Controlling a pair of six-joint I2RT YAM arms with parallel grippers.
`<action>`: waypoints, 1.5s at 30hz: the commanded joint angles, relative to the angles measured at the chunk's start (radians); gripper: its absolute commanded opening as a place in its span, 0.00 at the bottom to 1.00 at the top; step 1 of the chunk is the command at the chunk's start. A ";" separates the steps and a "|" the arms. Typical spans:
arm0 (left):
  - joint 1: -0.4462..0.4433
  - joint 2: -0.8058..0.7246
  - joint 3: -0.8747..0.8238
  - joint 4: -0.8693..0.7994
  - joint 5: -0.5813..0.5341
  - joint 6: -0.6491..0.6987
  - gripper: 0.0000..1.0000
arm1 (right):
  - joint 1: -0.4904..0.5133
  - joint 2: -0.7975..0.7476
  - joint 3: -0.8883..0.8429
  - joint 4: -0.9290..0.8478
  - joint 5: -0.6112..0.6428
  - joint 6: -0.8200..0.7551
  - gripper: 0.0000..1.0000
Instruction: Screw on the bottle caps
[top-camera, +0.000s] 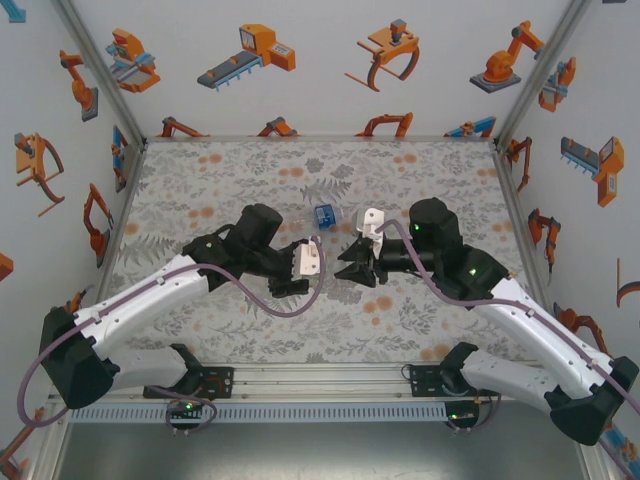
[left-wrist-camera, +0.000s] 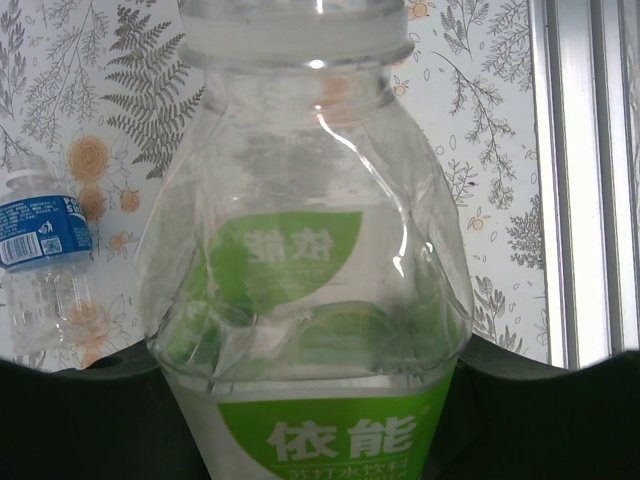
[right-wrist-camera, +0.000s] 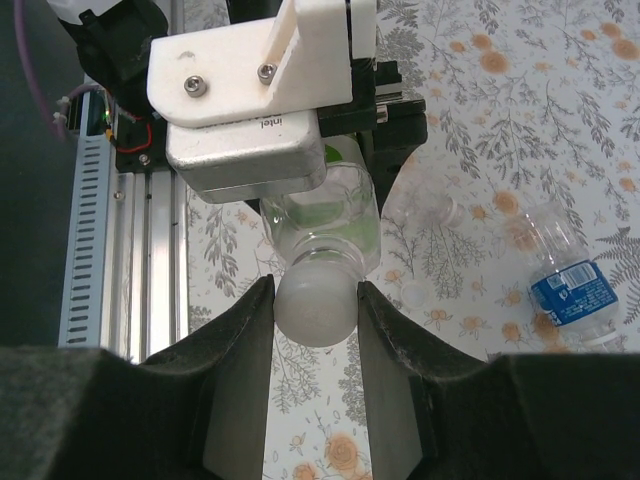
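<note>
My left gripper (left-wrist-camera: 310, 400) is shut on the body of the green-labelled bottle (left-wrist-camera: 310, 230), which it holds off the table with its neck pointing at the right arm. On that neck sits a white bottle cap (right-wrist-camera: 315, 305), and my right gripper (right-wrist-camera: 315, 312) is shut on the cap, one finger on each side. In the top view the left gripper (top-camera: 320, 268) and the right gripper (top-camera: 350, 264) meet nose to nose at mid-table. The blue-label bottle (top-camera: 323, 216) lies on the table just behind them. A plain clear bottle (right-wrist-camera: 428, 215) lies uncapped, with a loose cap (right-wrist-camera: 412, 293) next to it.
The left arm's white camera mount (right-wrist-camera: 260, 100) hangs directly over the held bottle. The aluminium base rail (right-wrist-camera: 110, 250) runs along the near edge of the table. The flowered tabletop (top-camera: 220, 180) spreads out around both arms, with printed walls on three sides.
</note>
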 joint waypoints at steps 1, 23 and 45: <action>-0.012 -0.013 0.040 -0.009 0.059 0.024 0.00 | 0.012 -0.007 0.015 0.027 0.003 -0.025 0.09; -0.018 0.000 0.102 -0.044 0.148 0.039 0.00 | 0.015 0.041 0.019 0.046 -0.147 -0.167 0.04; -0.018 0.005 0.144 -0.095 0.247 0.001 0.00 | 0.061 0.094 0.053 -0.072 -0.232 -0.559 0.00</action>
